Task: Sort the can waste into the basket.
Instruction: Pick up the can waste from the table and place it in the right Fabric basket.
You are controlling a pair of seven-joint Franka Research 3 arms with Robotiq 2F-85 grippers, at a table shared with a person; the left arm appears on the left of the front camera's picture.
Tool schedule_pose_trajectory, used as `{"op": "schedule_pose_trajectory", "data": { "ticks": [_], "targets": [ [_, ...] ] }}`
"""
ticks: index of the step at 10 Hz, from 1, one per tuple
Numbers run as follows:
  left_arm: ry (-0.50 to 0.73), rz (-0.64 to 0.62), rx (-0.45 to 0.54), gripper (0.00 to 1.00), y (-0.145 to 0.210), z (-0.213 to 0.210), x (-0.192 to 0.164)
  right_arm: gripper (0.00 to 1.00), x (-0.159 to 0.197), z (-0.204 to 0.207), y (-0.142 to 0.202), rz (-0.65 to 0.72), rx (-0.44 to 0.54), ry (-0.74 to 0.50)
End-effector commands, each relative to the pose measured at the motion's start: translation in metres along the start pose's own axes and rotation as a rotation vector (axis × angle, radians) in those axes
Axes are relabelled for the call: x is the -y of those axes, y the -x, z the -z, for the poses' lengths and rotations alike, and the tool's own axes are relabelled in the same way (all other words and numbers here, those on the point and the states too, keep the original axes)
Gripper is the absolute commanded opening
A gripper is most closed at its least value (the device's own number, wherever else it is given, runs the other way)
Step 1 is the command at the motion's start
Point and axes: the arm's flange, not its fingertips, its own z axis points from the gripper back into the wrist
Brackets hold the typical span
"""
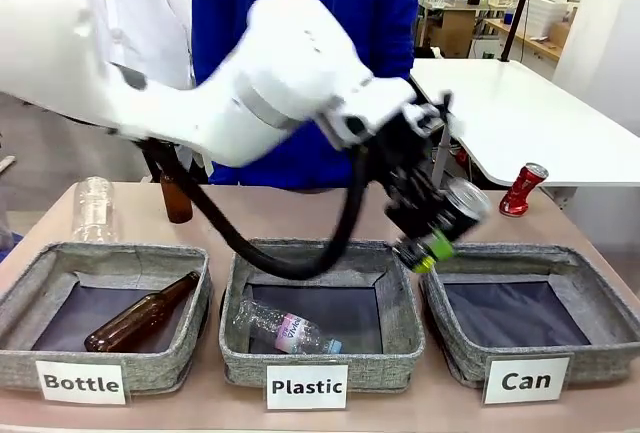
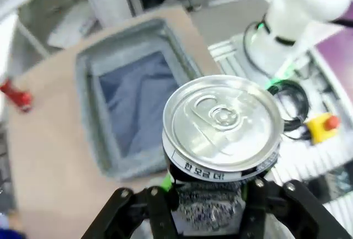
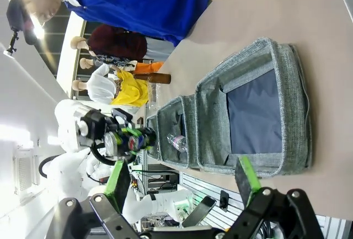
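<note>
My left gripper (image 1: 437, 228) is shut on a black can (image 1: 463, 202) with a silver top, tilted in the air over the back left corner of the grey "Can" basket (image 1: 520, 251). In the left wrist view the can's top (image 2: 223, 120) sits just past my left gripper (image 2: 212, 208), with the basket (image 2: 88, 117) below and beyond it, nothing inside. A red dented can (image 1: 523, 189) stands on the table behind the basket, also the red can (image 2: 15, 96) at the far edge. My right gripper (image 3: 182, 178) is open off to the side of the basket (image 3: 298, 112).
The "Plastic" bin (image 1: 310, 249) holds a clear plastic bottle (image 1: 285, 331). The "Bottle" bin (image 1: 100, 250) holds a brown glass bottle (image 1: 140, 321). A clear bottle (image 1: 92, 208) and a brown bottle (image 1: 177, 198) stand behind them. A person in blue (image 1: 370, 13) stands at the far side.
</note>
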Motion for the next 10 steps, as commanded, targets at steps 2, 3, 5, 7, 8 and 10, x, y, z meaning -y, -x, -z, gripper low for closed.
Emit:
{"op": "schedule_pose_trajectory", "data": {
  "ticks": [2, 3, 5, 7, 8, 10],
  "targets": [
    [0.036, 0.245, -0.018, 0.46, -0.016, 0.066, -0.004, 1.00, 0.006, -0.046, 0.016, 0.034, -0.034, -0.003],
    [0.039, 0.287, -0.025, 0.46, -0.021, 0.086, -0.004, 1.00, 0.015, -0.072, 0.030, 0.061, -0.063, 0.026],
    [0.005, 0.307, -0.036, 0.46, -0.029, 0.113, -0.017, 1.00, 0.032, -0.097, 0.048, 0.082, -0.131, 0.115],
    [-0.080, 0.298, -0.020, 0.46, -0.041, 0.116, -0.039, 1.00, 0.042, -0.111, 0.049, 0.075, -0.120, 0.077],
    [-0.084, 0.287, -0.012, 0.46, -0.048, 0.111, -0.048, 1.00, 0.032, -0.100, 0.060, 0.117, -0.094, 0.095],
    [-0.089, 0.255, -0.027, 0.46, -0.047, 0.117, -0.059, 1.00, 0.032, -0.100, 0.060, 0.117, -0.094, 0.095]
  ]
}}
